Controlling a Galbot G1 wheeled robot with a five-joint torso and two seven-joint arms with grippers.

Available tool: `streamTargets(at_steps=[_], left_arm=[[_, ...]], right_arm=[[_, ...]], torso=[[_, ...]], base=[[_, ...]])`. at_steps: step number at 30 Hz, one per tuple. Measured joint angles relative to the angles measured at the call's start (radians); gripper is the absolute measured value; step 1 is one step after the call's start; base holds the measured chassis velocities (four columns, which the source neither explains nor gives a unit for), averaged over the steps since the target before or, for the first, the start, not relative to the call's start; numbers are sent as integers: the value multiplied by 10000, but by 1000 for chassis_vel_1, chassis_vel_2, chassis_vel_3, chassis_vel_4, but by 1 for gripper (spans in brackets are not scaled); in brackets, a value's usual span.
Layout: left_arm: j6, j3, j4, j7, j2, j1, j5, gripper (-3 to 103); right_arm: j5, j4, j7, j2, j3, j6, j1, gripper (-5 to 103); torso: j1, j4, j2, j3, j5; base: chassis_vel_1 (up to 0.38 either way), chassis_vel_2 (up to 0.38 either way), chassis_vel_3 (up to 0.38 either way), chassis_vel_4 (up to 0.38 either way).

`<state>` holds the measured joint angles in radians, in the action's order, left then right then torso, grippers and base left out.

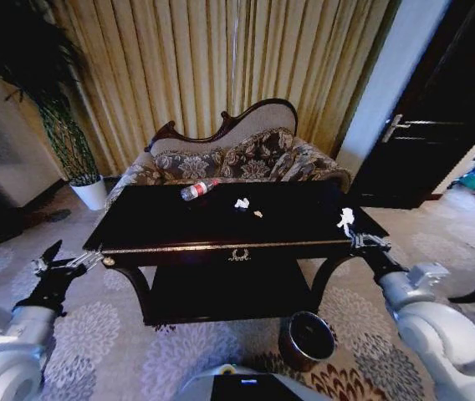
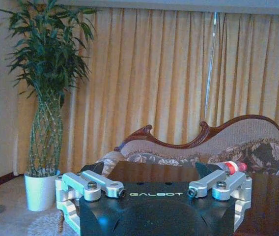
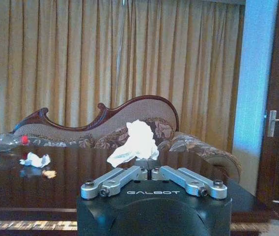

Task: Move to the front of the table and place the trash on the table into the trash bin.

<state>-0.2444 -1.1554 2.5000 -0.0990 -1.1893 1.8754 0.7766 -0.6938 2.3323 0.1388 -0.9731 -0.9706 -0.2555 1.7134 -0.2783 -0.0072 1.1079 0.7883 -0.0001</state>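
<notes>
Already at the table [image 1: 137, 221], my right gripper [image 1: 360, 242] at centre right pinches a paper scrap [image 1: 346, 218], left gripper [image 1: 63, 264] spread idle lower left; next, carry it to the trash bin [image 1: 307, 340] at lower centre.

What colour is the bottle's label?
Red, on the bottle lying on the table; clearest in the head view.

Our L gripper [image 1: 60, 266]: low at our left, fingers spread wide.
Our R gripper [image 1: 356, 236]: raised fwd, fingers pinched together.
</notes>
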Motion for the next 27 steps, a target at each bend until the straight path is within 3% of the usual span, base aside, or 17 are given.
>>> streamTargets(at_steps=[12,20,27], left_arm=[[334,309,0,2,-475,250,-529,100],[526,276,0,13,-654,401,-625,100],[550,273,0,-1,-864,408,-630,100]], right_arm=[[-52,-822,-76,-341,816,204,-114,0],[692,-4278,-1492,-960,2068,306,-320,0],[1381,-6654,-1497,-1241,2967,645,-1398,0]], torso=[[6,0,6,-4,-1],[-7,-4,-4,4,0],[2,0,1,-1,1]], base=[[123,-109,-125,112],[-6,5,5,-3],[0,0,0,0]])
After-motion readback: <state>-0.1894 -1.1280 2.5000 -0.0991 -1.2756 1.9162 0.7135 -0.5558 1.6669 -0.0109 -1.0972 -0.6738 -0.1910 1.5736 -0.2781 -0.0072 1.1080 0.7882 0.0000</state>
